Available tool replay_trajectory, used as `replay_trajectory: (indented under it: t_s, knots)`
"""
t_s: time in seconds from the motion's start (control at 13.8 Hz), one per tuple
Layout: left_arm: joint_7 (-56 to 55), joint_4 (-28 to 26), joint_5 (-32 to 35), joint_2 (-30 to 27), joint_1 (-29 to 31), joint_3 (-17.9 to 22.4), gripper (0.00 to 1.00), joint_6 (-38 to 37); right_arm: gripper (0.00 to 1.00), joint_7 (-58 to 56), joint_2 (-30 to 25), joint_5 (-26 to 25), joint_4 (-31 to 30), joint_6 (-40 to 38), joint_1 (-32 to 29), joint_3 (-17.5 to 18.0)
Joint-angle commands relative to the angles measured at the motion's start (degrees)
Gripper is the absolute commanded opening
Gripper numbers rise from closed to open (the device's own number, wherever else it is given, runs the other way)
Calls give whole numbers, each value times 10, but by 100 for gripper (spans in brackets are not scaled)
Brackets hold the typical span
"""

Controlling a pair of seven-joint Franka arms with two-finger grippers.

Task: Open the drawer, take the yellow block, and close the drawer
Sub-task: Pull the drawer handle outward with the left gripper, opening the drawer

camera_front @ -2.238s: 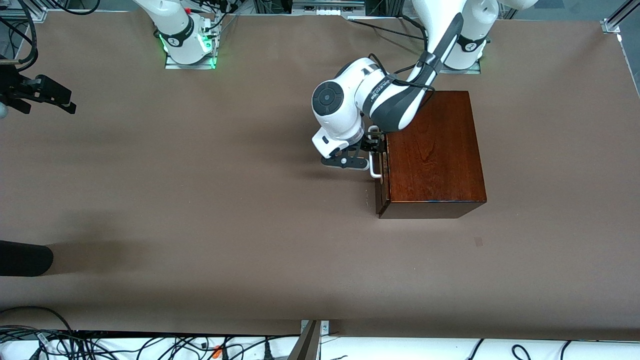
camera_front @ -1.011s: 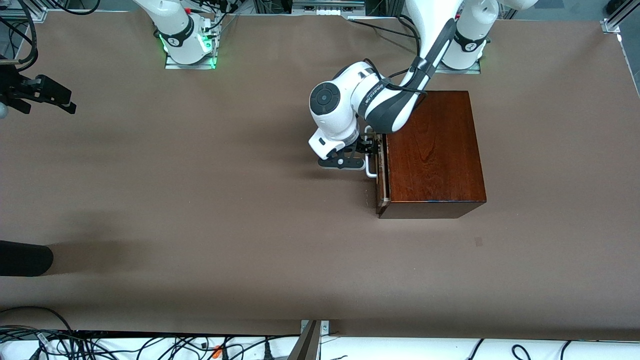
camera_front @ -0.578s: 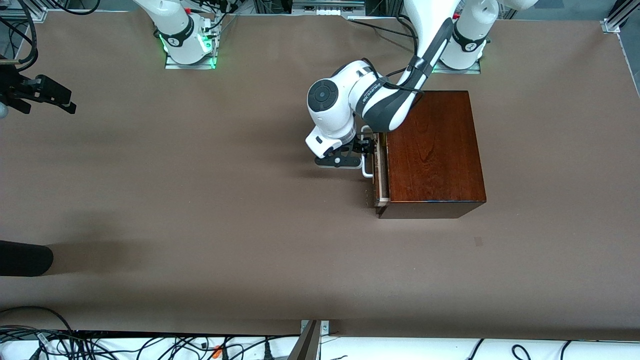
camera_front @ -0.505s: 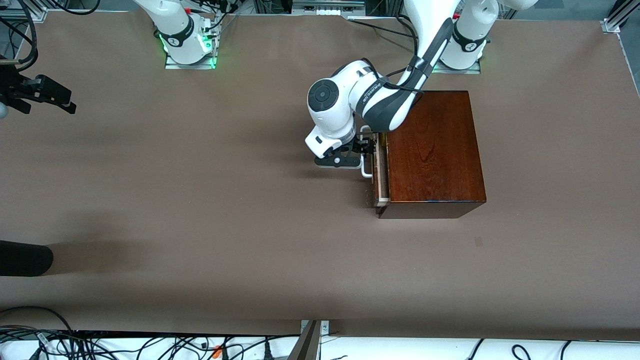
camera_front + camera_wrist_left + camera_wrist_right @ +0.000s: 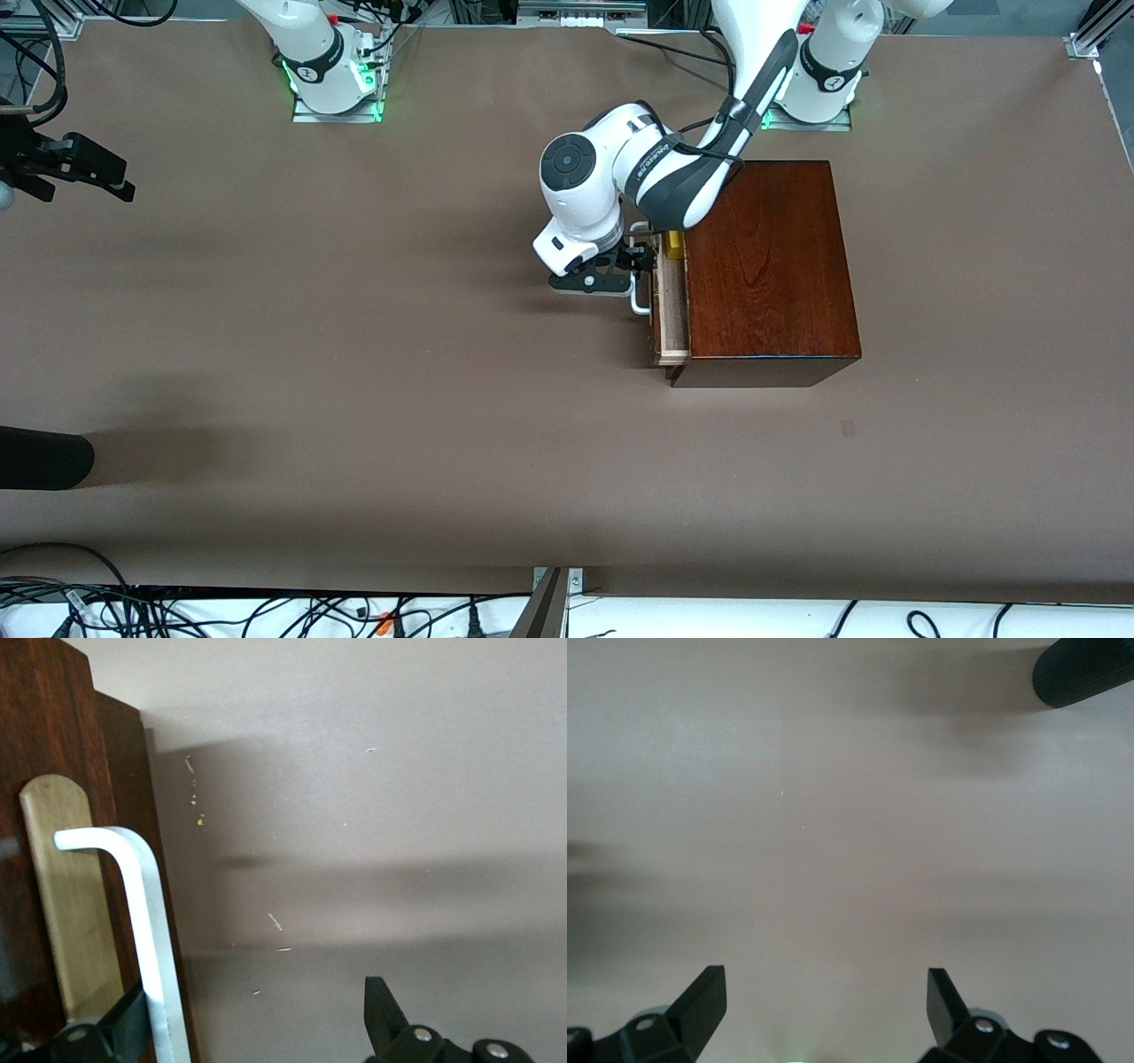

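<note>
The dark reddish-brown wooden box stands near the left arm's base. Its drawer is pulled out a little toward the right arm's end, and a strip of pale interior shows. The yellow block shows in the drawer's opening, partly hidden by the left arm. My left gripper is open, and the white bar handle stands between its fingers. In the left wrist view the handle runs right beside one finger of the left gripper. My right gripper waits open and empty over the right arm's end of the table, and it also shows in the right wrist view.
A black cylinder lies at the table's edge at the right arm's end, nearer the front camera, and it shows in the right wrist view. Brown table stretches from the drawer front toward the right arm's end. Cables lie along the front edge.
The left gripper has moved toward the right arm's end with the handle, and the drawer has slid out a little. The yellow block has come into view. The right arm has not moved.
</note>
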Motion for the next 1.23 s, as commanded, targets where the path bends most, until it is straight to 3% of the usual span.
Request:
replay_trajectory:
  t_s: [0.0, 1.01, 1.16]
  knots:
    - [-6, 48, -30, 23, -22, -8, 100, 15, 100, -8, -7, -4, -1, -3, -9, 8]
    - [-10, 61, -47, 22, -22, -8, 100, 9, 100, -8, -7, -4, -1, -5, -9, 8]
    - [-8, 84, -42, 21, -22, -8, 100, -22, 100, -8, -7, -4, -1, -5, -9, 8]
